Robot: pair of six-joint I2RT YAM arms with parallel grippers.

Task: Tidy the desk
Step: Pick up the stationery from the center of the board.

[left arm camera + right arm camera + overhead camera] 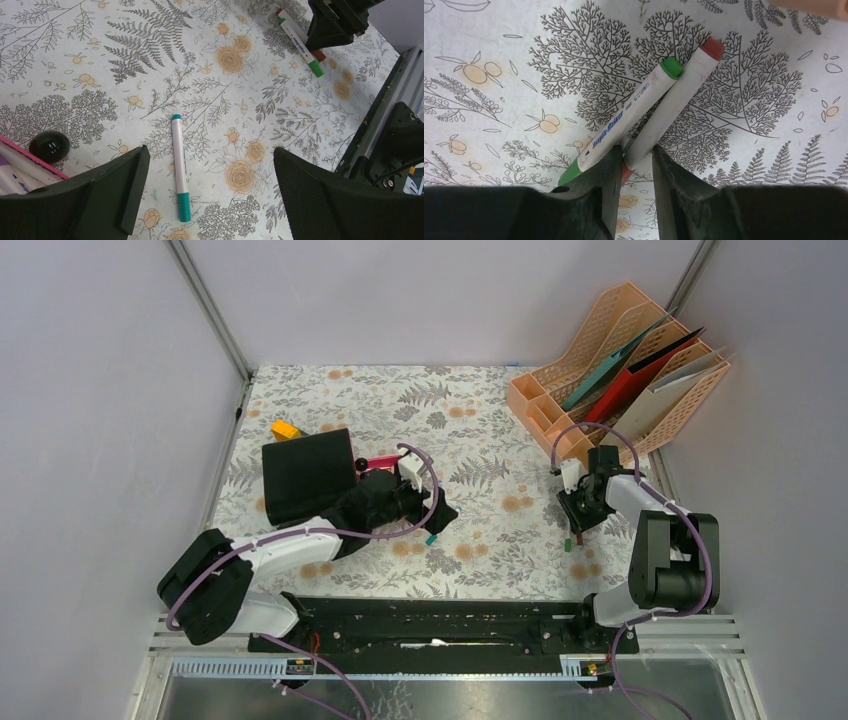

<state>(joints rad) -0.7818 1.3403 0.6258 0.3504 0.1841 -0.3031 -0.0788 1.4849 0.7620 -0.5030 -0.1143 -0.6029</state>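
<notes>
The desk (pixel 480 430) is covered in pale fern-and-flower cloth. My left gripper (pixel 436 520) is open well above it. In the left wrist view (pixel 210 156) a teal-capped white marker (pixel 178 165) lies flat between its fingers, nearer the left finger (pixel 107 192), touching neither. My right gripper (pixel 573 523) is low over the desk at the right. In the right wrist view (pixel 638 155) it is part open around a red-capped marker (pixel 674 95). A green-capped marker (pixel 624 117) lies against the outside of the left finger and alongside the red one.
A black notebook (pixel 308 476) lies at the left with a yellow object (pixel 285 429) behind it and a pink case (pixel 380 462) beside it. A peach file organizer (pixel 625 375) with folders stands at the back right. A black ball (pixel 49 145) sits near the case.
</notes>
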